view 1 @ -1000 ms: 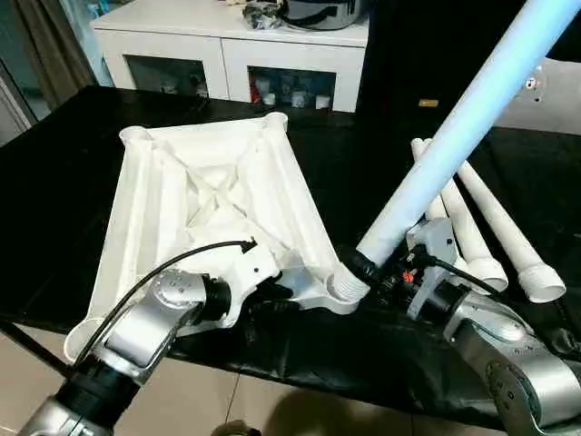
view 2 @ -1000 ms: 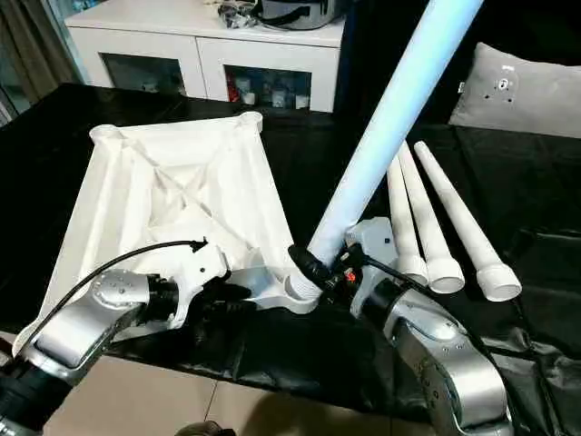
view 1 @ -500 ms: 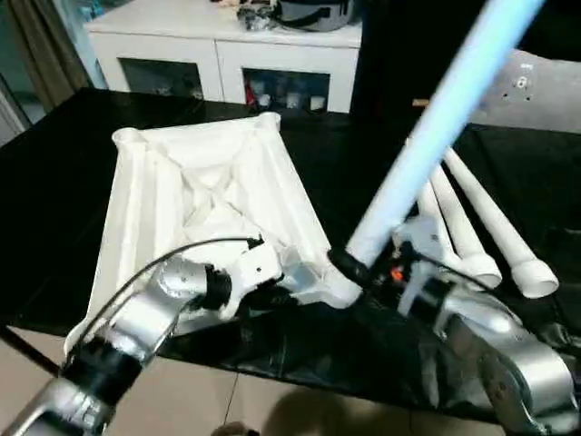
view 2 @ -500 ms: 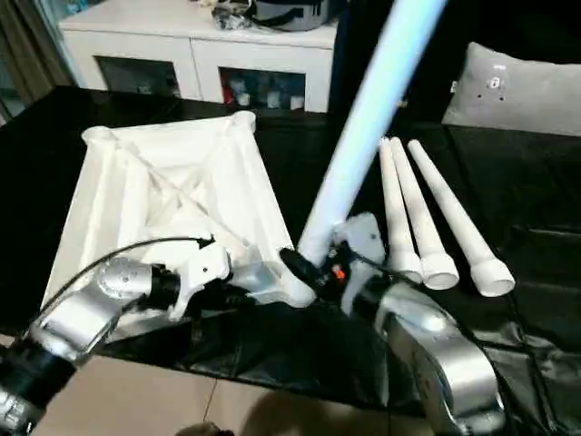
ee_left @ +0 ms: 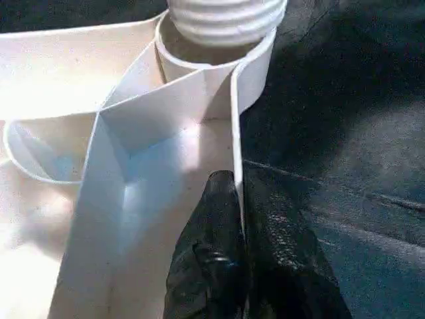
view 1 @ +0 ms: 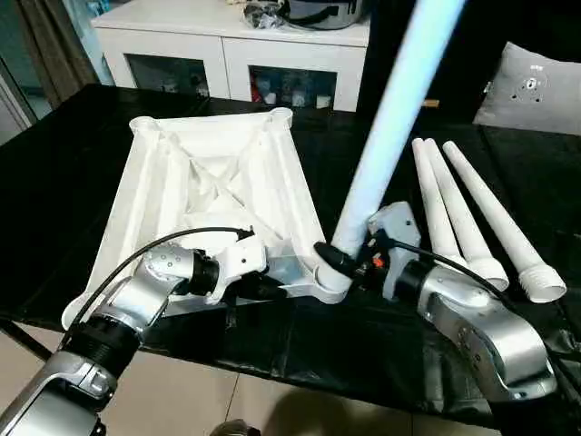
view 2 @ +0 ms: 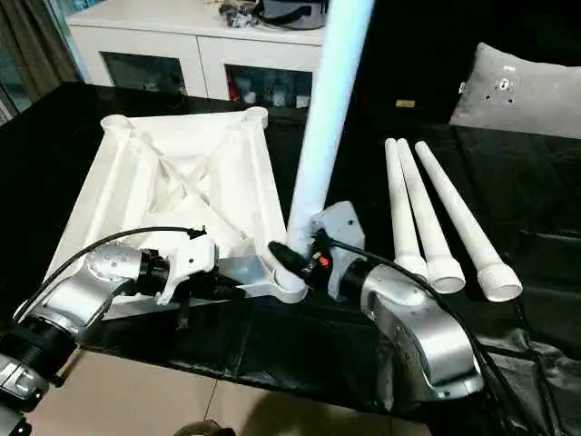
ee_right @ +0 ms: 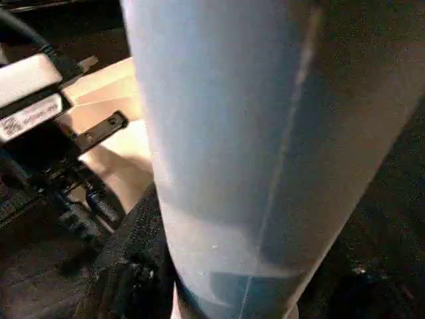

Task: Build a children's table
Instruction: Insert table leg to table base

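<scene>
The white tabletop (view 1: 213,195) lies upside down on the black-covered counter (view 1: 54,154), its X-ribbed underside up, taking up the left half and reaching to the counter's near edge. Round sockets stand at its corners; the two far ones are empty.

At the tabletop's near right corner, the corner socket (ee_left: 212,56) holds the ribbed, flared end of one leg (view 1: 390,118). This leg rises steeply from the socket, leaning a little toward the right and away from the robot, and runs out past the top of the head views.

The right gripper (view 1: 338,259) is at the leg's base, just above the socket, and its black fingers (ee_right: 133,252) are wrapped around the tube, gripping it.

The left gripper (ee_left: 239,226) is at the tabletop's near edge, just left of that socket. Its fingers (ee_left: 206,252) are pressed together on the thin upright rim wall of the tabletop, one finger inside the wall and one outside, pinching it.

Three more legs (view 1: 472,218) lie side by side on the right part of the counter, touching or nearly so, their flared ends pointing toward the near edge and their narrow ends toward the far edge.

Beyond the counter's far edge stands a white cabinet (view 1: 236,54) with glass doors, and a grey cushion (view 1: 536,91) sits at the far right.
</scene>
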